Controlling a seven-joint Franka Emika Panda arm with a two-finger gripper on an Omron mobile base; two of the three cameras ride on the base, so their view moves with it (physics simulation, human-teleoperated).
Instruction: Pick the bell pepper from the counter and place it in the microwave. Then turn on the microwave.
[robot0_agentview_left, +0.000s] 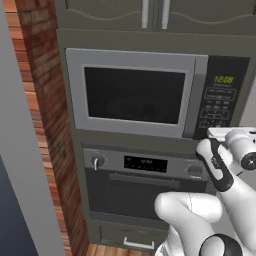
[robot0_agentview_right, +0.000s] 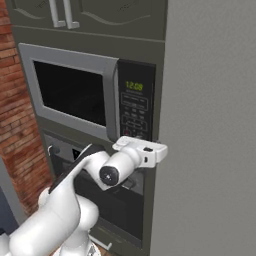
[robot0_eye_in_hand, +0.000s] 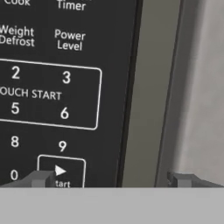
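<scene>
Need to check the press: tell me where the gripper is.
In the hand view the gripper sits open against the microwave keypad, one fingertip beside the start button; the right base view puts it at the keypad's bottom.
</scene>
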